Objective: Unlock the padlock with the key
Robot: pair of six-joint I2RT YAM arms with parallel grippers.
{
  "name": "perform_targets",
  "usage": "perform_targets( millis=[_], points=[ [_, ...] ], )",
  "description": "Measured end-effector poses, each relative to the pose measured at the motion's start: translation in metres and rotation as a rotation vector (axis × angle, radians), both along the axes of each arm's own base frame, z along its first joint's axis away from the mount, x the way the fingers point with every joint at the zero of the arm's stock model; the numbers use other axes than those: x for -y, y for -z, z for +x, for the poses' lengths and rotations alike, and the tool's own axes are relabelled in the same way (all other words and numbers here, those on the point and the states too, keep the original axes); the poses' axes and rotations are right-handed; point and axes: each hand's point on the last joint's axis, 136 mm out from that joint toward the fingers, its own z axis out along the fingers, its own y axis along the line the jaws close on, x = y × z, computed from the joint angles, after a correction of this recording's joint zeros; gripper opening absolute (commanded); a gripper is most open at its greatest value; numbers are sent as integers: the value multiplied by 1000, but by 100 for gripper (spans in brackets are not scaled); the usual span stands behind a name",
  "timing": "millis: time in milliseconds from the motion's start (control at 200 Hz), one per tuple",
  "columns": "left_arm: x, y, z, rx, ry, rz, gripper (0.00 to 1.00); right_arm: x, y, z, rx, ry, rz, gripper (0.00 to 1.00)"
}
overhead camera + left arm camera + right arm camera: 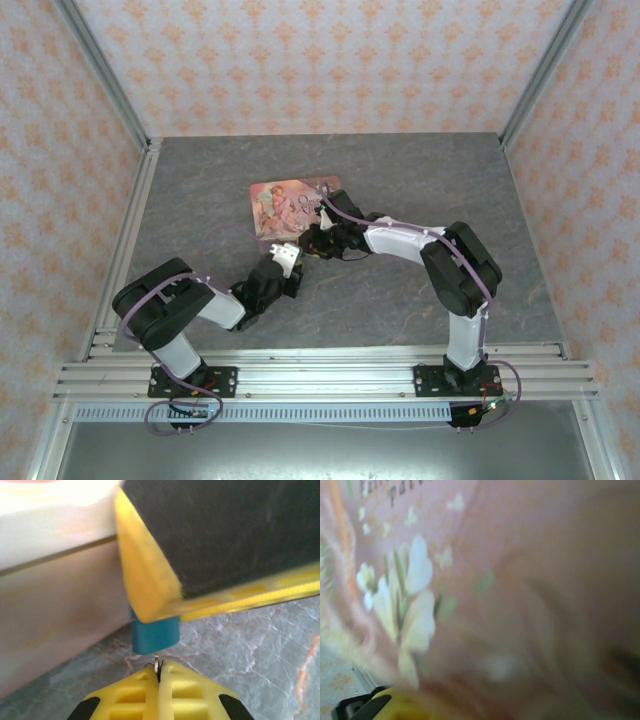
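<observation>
In the left wrist view the teal-blue padlock [155, 635] sits just above the marbled table [260, 650], beside the tin's pale side wall. My left gripper [159, 669] is shut on the thin silvery key [157, 659], whose tip meets the padlock's underside. A yellow, black-padded finger [225, 555] of my right gripper lies over the padlock's top and hides the shackle; whether it grips the padlock I cannot tell. From above, the left gripper [292, 256] and the right gripper [315, 243] meet at the tin's near edge.
The pink picture-printed tin [295, 205] lies mid-table, and its blurred flowered lid [415, 595] sits very close to the right wrist camera. A patterned wall [320, 60] and metal frame posts [105, 70] enclose the table.
</observation>
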Motion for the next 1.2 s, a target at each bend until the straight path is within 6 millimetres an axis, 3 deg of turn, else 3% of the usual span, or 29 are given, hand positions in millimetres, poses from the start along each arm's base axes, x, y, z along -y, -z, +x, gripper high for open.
perform_targets(
  millis=[130, 460, 961, 1201],
  points=[
    [2, 14, -7, -50, 27, 8, 0, -3, -3, -2, -47, 17, 29, 36],
    [6, 14, -9, -61, 51, -8, 0, -3, -6, -2, -69, 36, 41, 44],
    [1, 10, -10, -129, 74, -70, 0, 28, 0, -17, -79, 103, -69, 49],
    [4, 3, -14, -171, 116, -126, 0, 27, 0, -13, -47, 136, -22, 53]
  ],
)
